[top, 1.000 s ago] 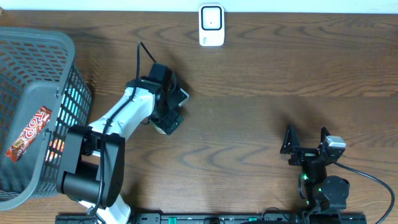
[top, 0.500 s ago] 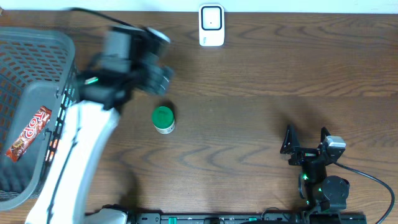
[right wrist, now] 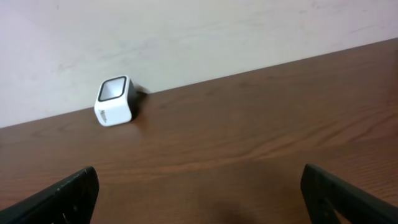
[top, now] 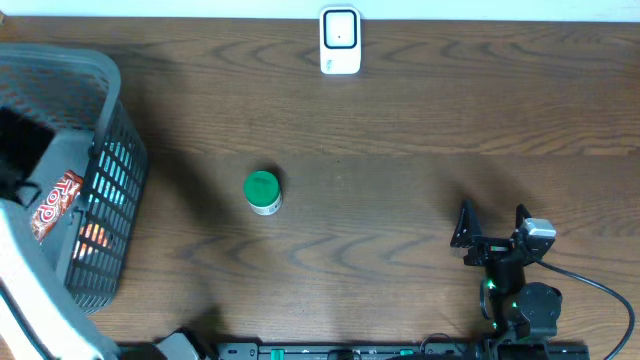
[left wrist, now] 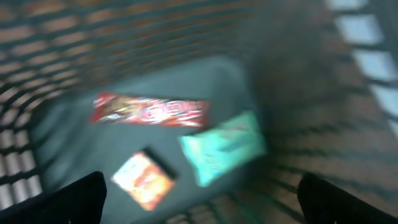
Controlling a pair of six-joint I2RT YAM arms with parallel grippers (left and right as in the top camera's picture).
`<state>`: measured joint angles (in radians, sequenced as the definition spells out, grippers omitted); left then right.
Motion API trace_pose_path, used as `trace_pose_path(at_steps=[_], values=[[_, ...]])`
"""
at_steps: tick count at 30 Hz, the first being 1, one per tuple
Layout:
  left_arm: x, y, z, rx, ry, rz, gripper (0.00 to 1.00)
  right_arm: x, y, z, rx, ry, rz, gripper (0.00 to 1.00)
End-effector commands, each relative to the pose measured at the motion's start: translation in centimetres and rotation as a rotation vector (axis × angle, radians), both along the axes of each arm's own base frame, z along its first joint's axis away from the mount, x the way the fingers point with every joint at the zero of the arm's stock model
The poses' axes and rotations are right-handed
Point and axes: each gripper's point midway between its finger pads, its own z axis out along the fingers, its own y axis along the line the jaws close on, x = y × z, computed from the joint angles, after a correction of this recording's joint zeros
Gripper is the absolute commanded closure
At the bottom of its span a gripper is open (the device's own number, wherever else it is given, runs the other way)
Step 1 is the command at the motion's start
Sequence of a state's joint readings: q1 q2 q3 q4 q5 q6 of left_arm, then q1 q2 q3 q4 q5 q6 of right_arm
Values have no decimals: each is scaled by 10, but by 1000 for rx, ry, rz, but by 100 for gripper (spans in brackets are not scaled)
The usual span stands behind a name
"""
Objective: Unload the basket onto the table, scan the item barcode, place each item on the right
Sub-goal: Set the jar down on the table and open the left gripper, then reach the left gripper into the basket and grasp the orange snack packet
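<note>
Over the basket (top: 112, 150) at the left end of the surface (top: 400, 120), with the left gripper (left wrist: 199, 186) spread wide and grasping nothing. Below it, on the basket floor: a red bar (left wrist: 149, 111) farthest from the fingers, a teal packet (left wrist: 224, 146) just right of centre, an orange packet (left wrist: 144, 180) nearest, all apart from the fingers. Too blurred to tell how high above them. No barcode legible on any of the three.

Probably at the picking stage, with nothing yet in front of the scanner (top: 340, 40), far and centre on the surface, well right of the basket. Straight down for the grasp, then: almost under the gap between the fingers, the teal and orange packets; slightly beyond, the red bar, its long axis running across the wrist view, roughly in line with the fingers' spread. Likely needs a turn of the wrist to close across the bar's narrow width.

Near right, by the front edge: the right gripper (top: 492, 224), likewise released and empty, clearly the farther of the two from the basket. Between basket and that arm, upright and alone, a green-capped tub (top: 262, 191), touched by neither gripper.
</note>
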<state>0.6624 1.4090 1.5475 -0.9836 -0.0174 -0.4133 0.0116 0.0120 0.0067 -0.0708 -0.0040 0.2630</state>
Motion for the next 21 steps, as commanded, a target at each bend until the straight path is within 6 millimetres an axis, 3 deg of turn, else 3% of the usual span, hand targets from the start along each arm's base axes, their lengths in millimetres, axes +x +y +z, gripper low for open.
trace_pose_path(at_steps=[1,4,8,10,14,21], values=[[-23,28,-49,-2,193,108,2,0,2,-1,9,1,5,1],[-18,33,-87,39,355,-57,2,0,2,-1,9,1,5,1],[-15,23,-138,68,556,-387,2,0,2,-1,9,1,5,1],[-16,19,-157,49,574,-439,1,0,2,-1,9,1,5,1],[-10,4,-181,-11,547,-534,2,0,2,-1,9,1,5,1],[-14,0,-205,-46,597,-604,2,0,2,-1,9,1,5,1]])
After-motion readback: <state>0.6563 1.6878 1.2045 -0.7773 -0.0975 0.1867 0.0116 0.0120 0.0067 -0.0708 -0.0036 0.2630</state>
